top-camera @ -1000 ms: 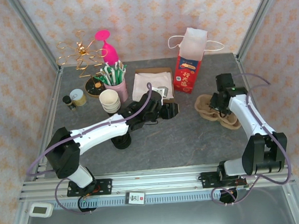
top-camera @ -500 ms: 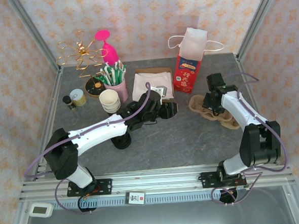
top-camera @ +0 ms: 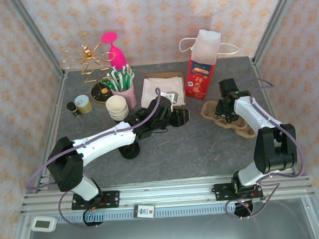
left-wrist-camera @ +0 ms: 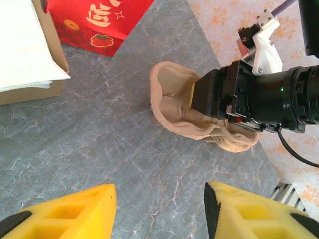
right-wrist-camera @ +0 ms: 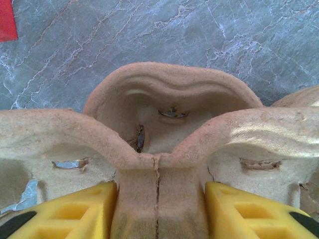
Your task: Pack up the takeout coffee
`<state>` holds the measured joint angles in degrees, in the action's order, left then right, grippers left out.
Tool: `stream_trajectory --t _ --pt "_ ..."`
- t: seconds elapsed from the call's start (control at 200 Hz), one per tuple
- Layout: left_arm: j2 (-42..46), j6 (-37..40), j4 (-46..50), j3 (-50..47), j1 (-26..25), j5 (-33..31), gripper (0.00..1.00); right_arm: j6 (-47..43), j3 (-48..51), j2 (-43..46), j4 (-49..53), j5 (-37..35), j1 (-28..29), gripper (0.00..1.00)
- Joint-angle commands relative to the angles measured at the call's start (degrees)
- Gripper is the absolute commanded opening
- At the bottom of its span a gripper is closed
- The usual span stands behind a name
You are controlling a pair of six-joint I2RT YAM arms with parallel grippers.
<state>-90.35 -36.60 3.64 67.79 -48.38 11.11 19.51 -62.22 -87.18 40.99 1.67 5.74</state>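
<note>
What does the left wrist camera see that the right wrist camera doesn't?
Left wrist view: the box of white paper, the right arm reaching onto the cup tray, and the open left gripper. Right wrist view: a close look into one cup hollow with small tears, and the right gripper astride the tray's middle ridge. Both share the cup tray, the grey table and the red bag.

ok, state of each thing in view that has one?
Left gripper, open, empty.
Right gripper, part open, astride the carrier's centre ridge.
Carrier, pockets empty.
Bag, upright, top open.
Cups, stacked, mouths up.
Box, open.
</note>
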Motion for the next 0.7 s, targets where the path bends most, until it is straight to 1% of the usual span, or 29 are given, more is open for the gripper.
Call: stream_trajectory --t 0.0,0.105,0.19,0.24,0.375,0.47,0.581,0.601,0.696 --pt "0.96 1.23 1.70 0.68 0.74 -1.45 0.52 0.05 0.28 0.20 0.24 -2.96 -0.02 0.46" --pt "0.96 1.86 2.73 1.61 1.06 -1.81 0.52 -0.08 -0.27 0.25 1.19 -5.61 -0.56 0.44" --pt "1.35 2.53 3.37 2.33 1.41 -2.31 0.52 -0.73 0.72 1.12 -0.03 -2.79 -2.70 0.44" --pt "1.66 2.67 3.65 2.60 1.54 -2.52 0.52 -0.81 1.33 1.74 -0.63 -2.63 -3.89 0.43" --pt "2.53 2.65 3.83 2.61 1.96 -3.02 0.52 -1.42 0.93 1.83 0.01 -6.36 -6.62 0.43" --pt "2.74 2.61 3.83 2.50 2.10 -3.37 0.52 -2.10 0.17 1.86 -0.12 -6.94 -8.66 0.43" --pt "2.66 2.67 3.92 2.89 2.68 -3.54 0.52 -2.51 -0.69 1.72 -0.13 -5.67 -9.69 0.42" --pt "2.71 4.13 3.85 3.02 2.73 -3.62 0.52 -2.50 -0.79 1.72 -0.12 -5.01 -9.68 0.42" --pt "2.81 4.51 3.15 3.64 3.20 -4.05 0.52 -2.62 -1.07 2.83 -0.21 -1.65 -9.69 0.41"
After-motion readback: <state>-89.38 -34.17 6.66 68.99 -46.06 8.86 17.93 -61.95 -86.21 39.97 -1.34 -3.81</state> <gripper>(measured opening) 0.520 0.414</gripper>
